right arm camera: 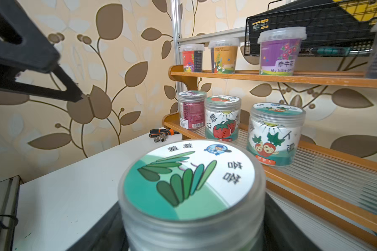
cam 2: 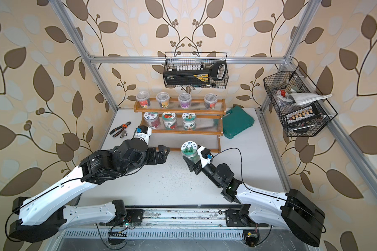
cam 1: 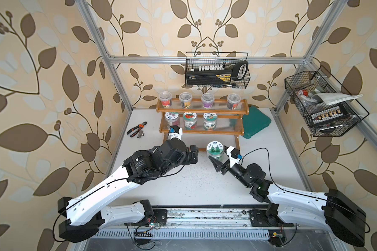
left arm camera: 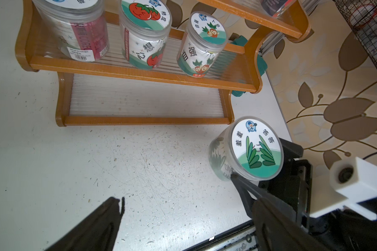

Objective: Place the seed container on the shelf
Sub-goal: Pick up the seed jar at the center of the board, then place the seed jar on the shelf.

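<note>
Right gripper (left arm camera: 258,158) is pinching the seed container (cam 1: 215,150) across its body. One black wedge-shaped finger sits on the near wall, the other is mostly hidden behind the jar. The container is a clear plastic cylinder with a threaded neck and frosted lid, round sticker with green leaves; contents too blurred to read. It's just in front of the right end of the shelf (left arm camera: 139,75)'s lowest tier, over the table (left arm camera: 118,163) — can't tell if the base touches. Shelf: glossy orange-brown wood frame, clear ribbed tiers, three lidded jars (cam 1: 190,121) on the middle tier, four tapered tubs (cam 1: 207,101) on top. Left gripper (cam 2: 164,154) has its jaws spread wide, off to the container's left; the left wrist view shows both fingers, cut off at the edge. Table is white, scuffed, speckled. Green case (cam 1: 257,123) is half hidden behind the shelf.
</note>
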